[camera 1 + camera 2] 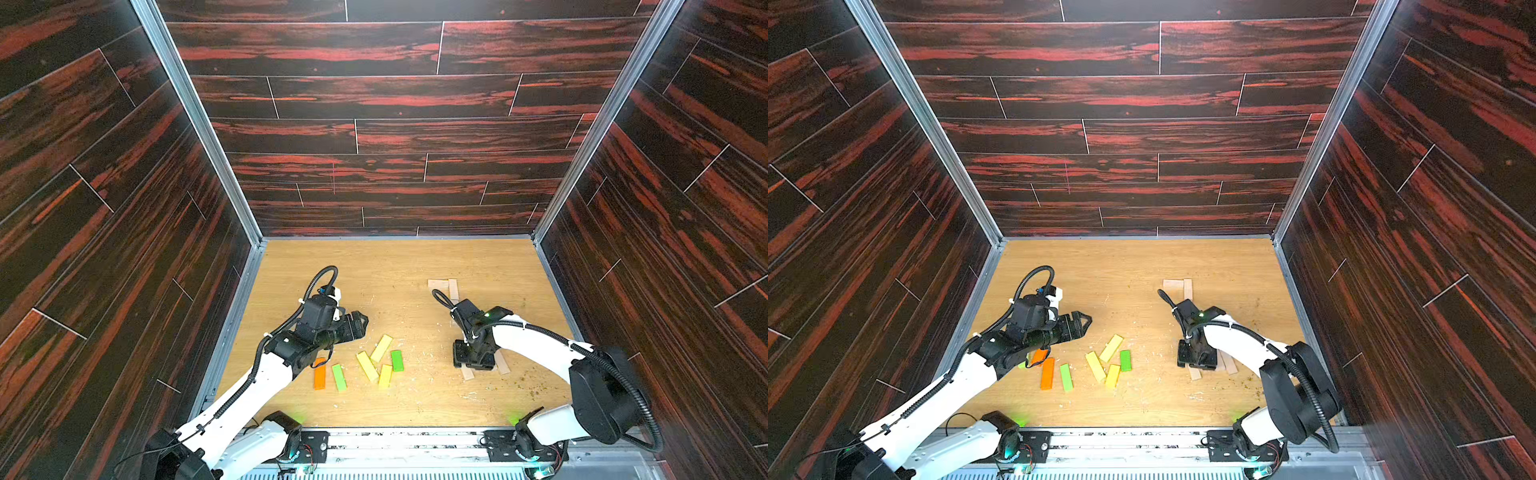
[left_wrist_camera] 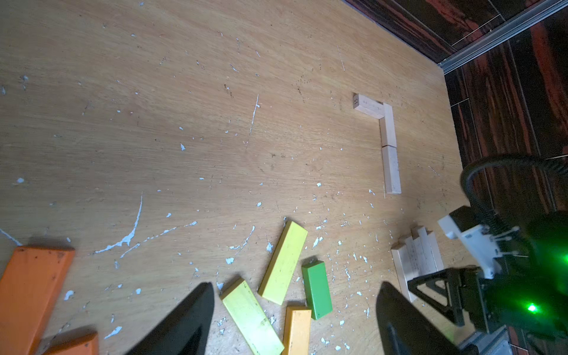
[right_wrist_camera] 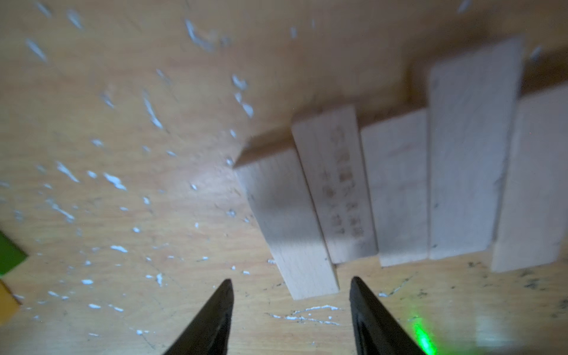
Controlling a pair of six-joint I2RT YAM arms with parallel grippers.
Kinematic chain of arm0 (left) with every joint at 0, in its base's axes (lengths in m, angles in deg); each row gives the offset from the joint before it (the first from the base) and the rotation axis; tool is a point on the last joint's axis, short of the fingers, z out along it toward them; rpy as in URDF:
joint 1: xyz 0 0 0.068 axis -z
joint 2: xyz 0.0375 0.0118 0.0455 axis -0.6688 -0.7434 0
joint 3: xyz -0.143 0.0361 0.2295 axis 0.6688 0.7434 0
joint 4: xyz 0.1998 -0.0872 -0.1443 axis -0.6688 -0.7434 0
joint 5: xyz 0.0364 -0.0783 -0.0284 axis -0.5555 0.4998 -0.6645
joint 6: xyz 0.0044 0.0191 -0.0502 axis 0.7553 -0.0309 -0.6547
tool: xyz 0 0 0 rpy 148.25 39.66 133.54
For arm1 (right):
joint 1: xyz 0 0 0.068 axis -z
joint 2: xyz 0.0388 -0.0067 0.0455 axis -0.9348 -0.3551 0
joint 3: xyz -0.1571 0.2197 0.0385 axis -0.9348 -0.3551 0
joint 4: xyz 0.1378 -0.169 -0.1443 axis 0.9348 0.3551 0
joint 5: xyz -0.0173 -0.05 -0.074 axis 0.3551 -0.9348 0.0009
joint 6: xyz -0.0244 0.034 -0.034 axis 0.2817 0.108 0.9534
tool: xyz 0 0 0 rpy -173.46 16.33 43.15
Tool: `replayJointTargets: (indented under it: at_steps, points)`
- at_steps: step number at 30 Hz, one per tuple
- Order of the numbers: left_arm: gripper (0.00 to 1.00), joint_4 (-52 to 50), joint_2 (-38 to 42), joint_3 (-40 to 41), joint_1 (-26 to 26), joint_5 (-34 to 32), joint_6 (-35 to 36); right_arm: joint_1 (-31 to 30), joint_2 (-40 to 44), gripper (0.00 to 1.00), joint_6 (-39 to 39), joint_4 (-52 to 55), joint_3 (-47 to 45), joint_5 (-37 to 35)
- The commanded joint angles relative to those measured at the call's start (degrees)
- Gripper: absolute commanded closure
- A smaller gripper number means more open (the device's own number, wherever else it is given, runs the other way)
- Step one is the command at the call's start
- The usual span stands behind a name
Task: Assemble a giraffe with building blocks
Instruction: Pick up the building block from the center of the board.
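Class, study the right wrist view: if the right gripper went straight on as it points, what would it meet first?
Probably the nearest pale plank: its end lies just ahead, between the open jaws of the right gripper, though depth is unclear.

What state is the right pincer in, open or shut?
Open: the right pincer shows both fingers apart, gripping nothing, near the pale planks.
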Motion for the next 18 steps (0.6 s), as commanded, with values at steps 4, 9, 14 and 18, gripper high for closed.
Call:
replayJointTargets:
  at_steps: [4, 9, 14, 18]
  points:
    - [0.15, -0.2, -0.3, 0.0, -0.3, 0.5, -0.5, -0.5, 0.4, 0.38, -2.0, -1.5, -2.5, 1.7]
    - [0.16, -0.2, -0.5, -0.1, -0.3, 0.5, -0.4, -0.6, -1.5, 0.45, -2.0, -3.3, -2.6, 2.2]
    - [0.17, -0.2, -0.5, -0.1, -0.3, 0.5, -0.4, -0.8, -3.5, 0.5, -1.8, -4.6, -2.7, 2.5]
    - [0.18, -0.2, -0.5, -0.1, -0.3, 0.5, -0.4, -0.9, -5.0, 0.57, -1.8, -5.5, -2.5, 2.6]
